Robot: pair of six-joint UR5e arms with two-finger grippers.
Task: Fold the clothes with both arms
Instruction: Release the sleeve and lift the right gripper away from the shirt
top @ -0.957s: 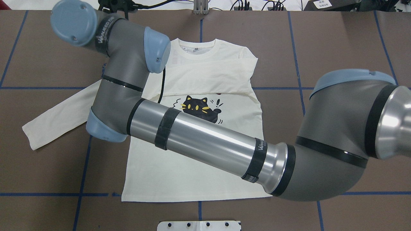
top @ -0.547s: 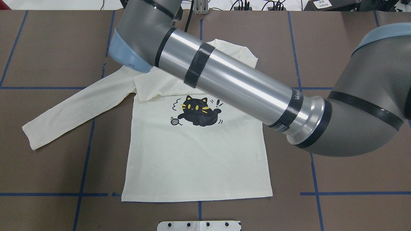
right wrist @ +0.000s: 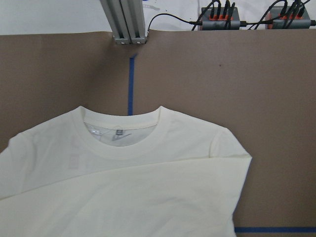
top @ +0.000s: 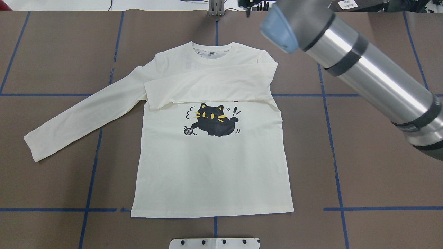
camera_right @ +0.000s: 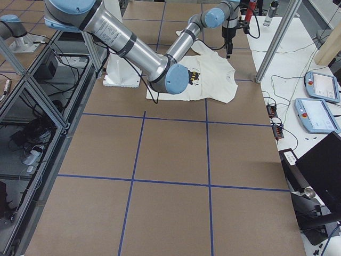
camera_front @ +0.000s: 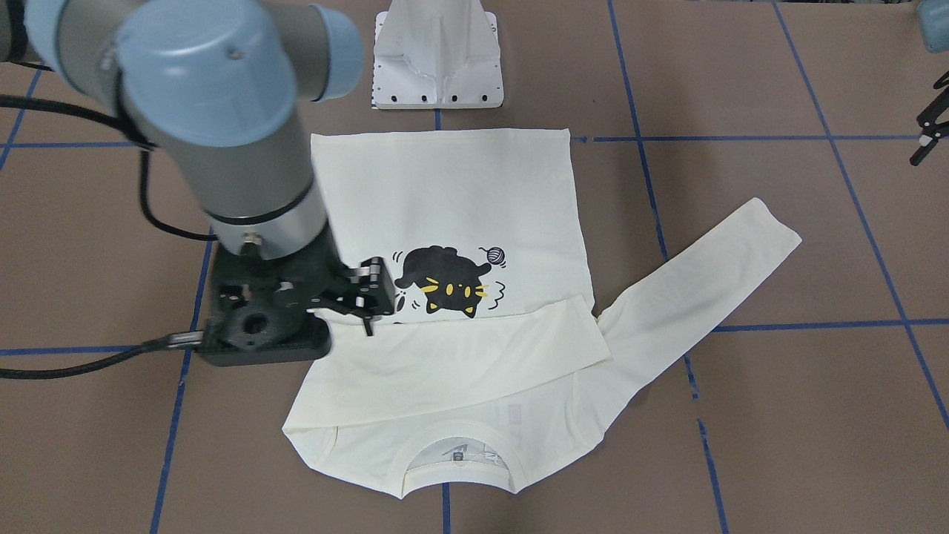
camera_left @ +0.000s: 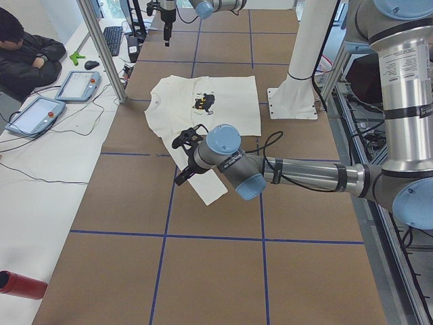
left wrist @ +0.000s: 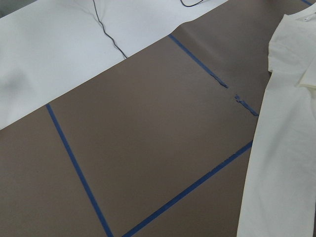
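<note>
Lying flat below the right gripper [camera_front: 373, 297], jaws seemingly parted and empty, the limp, light T-shirt [top: 211, 166] wants pinching at its outstretched sleeve [top: 79, 114] near the left gripper [camera_left: 183, 140], whose jaws are open.

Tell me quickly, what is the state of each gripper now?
Left gripper: open.
Right gripper: cannot be told; nothing seen in it.

The right arm [camera_right: 133, 48] is seen entering from 10 o'clock over the table [camera_right: 170, 160], bent at a blue-capped elbow above the T-shirt [camera_right: 216, 88]. The right gripper [camera_right: 229, 52] is pointed down at 2 o'clock of the cat print [camera_right: 194, 76]. Jaw state cannot be judged. A white pedestal [camera_right: 122, 72] is noted at the shirt's 9 o'clock.
</note>
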